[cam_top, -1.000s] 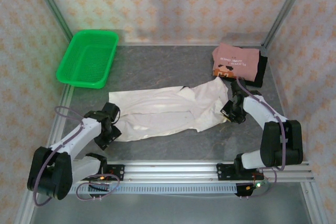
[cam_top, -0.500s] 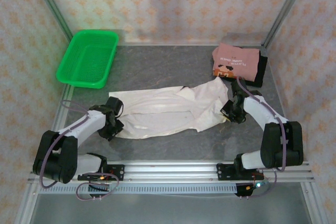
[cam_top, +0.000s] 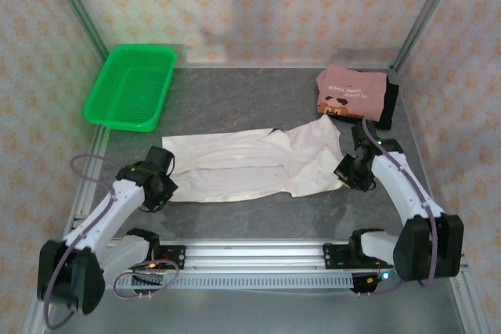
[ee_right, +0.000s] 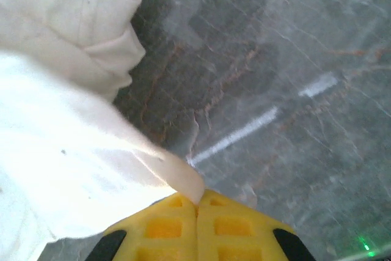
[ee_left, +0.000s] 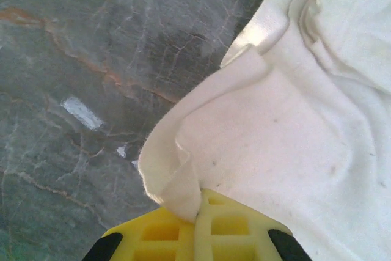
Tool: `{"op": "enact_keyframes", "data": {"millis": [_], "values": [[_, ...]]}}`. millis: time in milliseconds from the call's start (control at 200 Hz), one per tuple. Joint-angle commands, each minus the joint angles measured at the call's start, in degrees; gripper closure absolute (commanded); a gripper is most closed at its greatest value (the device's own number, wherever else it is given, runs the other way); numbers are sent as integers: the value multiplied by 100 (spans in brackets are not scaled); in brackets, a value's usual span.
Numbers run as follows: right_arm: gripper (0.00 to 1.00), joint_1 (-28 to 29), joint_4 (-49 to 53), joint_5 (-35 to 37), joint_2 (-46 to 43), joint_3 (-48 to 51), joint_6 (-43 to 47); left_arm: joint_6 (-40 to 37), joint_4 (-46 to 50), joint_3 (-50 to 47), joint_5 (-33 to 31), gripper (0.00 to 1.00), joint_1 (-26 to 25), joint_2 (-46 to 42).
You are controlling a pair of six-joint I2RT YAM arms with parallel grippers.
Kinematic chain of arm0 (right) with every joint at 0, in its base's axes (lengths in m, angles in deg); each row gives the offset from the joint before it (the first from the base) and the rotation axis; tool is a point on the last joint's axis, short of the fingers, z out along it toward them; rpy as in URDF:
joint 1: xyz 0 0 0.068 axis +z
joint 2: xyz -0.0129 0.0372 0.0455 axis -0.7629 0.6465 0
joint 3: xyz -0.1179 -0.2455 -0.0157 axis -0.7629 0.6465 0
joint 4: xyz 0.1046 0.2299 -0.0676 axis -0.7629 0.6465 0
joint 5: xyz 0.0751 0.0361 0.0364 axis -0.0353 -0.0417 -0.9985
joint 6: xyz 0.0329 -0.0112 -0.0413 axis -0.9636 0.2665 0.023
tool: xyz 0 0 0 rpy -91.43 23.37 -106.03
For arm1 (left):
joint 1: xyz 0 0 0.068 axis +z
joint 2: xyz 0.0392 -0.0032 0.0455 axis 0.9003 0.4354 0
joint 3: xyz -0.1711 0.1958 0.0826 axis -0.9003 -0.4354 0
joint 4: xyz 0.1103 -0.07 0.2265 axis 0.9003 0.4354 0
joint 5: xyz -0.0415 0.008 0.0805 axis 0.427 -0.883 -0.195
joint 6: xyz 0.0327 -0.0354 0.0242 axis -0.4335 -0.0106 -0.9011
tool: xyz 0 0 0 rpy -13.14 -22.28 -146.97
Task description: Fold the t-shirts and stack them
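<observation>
**Item 1: cream-white t-shirt** (cam_top: 250, 163). It lies lengthwise across the middle of the grey stone-patterned table (cam_top: 235, 107), gathered into a long band and more rumpled toward its right end.
- Handling, as judged: soft, light and limp. It should sag between two holds and won't keep a crease unless laid flat and pressed.
- It is not fragile. The smooth tabletop probably lets it slide rather than drag.
- Best taken at corners or hem edges, where a pinch catches doubled cloth. A hold in mid-panel would only lift a peak.

**Item 2: left gripper** (ee_left: 198, 212). The yellow fingers are pressed together on the shirt's left near corner. A small pleat of cloth is caught between them, and the edge curls up just above the pinch.

**Item 3: right gripper** (ee_right: 197, 209). It is closed on a thin tip of cloth at the shirt's right near end. The wrist view is overexposed there, so I can't tell whether one layer or several are in the pinch. If only one, the grip could slip under a pull.

**Item 4: dusty-pink t-shirt** (cam_top: 352, 91). Folded, at the far right corner of the table, resting on the **black t-shirt** (cam_top: 391, 107), which shows as a dark edge along its right side. The cream shirt's far right tip comes near this stack.

**Item 5: green mesh basket** (cam_top: 131, 86). At the far left, apart from all the cloth.
</observation>
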Motion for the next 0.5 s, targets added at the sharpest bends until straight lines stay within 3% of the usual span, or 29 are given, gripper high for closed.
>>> {"op": "enact_keyframes", "data": {"millis": [0, 495], "values": [[100, -21, 994, 184, -290, -348, -18, 444, 645, -167, -159, 97, 73, -396], [100, -21, 3024, -343, -1700, -662, -301, 607, 1381, 50, -71, 97, 69, -1442]]}}
